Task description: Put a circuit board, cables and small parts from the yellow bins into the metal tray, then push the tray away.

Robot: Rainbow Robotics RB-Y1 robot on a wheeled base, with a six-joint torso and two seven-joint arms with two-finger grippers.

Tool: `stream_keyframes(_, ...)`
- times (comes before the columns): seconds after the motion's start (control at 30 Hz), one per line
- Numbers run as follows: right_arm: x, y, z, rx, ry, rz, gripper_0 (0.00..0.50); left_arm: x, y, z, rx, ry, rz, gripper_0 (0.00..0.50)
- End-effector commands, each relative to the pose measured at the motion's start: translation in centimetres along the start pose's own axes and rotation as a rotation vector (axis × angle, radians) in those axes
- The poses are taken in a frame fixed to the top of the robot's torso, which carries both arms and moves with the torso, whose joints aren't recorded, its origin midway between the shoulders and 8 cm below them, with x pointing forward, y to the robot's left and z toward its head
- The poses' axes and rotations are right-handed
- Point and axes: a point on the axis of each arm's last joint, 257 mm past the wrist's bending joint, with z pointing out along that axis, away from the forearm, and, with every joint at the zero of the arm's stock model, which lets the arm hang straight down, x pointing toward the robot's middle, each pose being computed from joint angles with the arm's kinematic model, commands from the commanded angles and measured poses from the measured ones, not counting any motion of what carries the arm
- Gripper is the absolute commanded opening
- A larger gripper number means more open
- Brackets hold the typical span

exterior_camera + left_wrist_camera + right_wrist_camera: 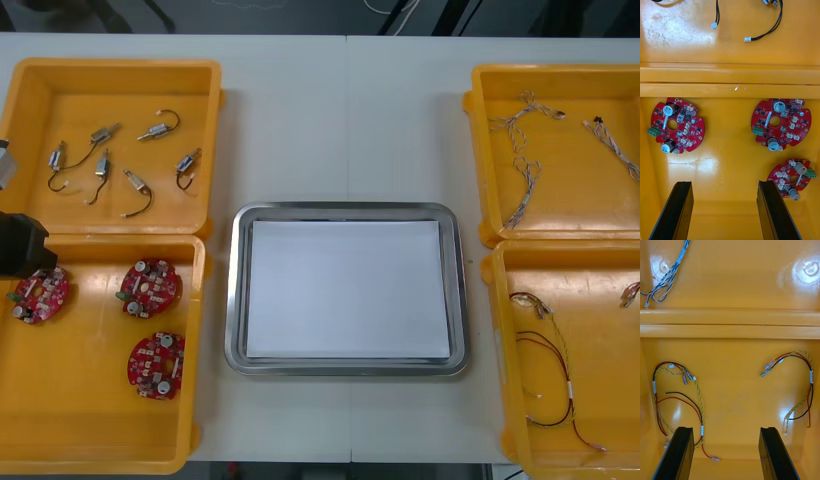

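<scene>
My left gripper [724, 212] hangs open over the near left yellow bin [730, 165], nothing between its fingers. Three round red circuit boards lie in that bin: one [677, 125] beyond the left finger, one [780, 120] beyond the right finger, and a smaller-looking one [792, 178] just past the right fingertip. In the front view the left arm's black end [20, 245] shows at the left edge above the boards [150, 287]. My right gripper [726, 450] is open over the near right bin, between two red and yellow cables [677, 401] [801, 390]. The metal tray [236, 290], white inside, lies at mid-table.
The far left bin [120, 100] holds several small metal parts [135, 185] with black cables. The far right bin [570, 190] holds twisted blue and white cables [520, 170]. Red and yellow cables [545, 360] lie in the near right bin [600, 350]. Bare table surrounds the tray.
</scene>
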Motion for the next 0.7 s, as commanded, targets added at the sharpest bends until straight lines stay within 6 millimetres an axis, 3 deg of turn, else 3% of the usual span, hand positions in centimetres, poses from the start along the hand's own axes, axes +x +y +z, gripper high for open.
stream_keyframes(0.03,-0.49,-1.67,-1.34,0.048,-0.024,-0.004,0.500,-0.44,1.94,-1.35,-0.057,-0.028,0.023,0.500)
stream_keyframes(0.7,-0.49,-1.67,-1.34,0.048,-0.024,-0.004,0.500,-0.44,1.94,-1.35,-0.057,-0.028,0.023,0.500)
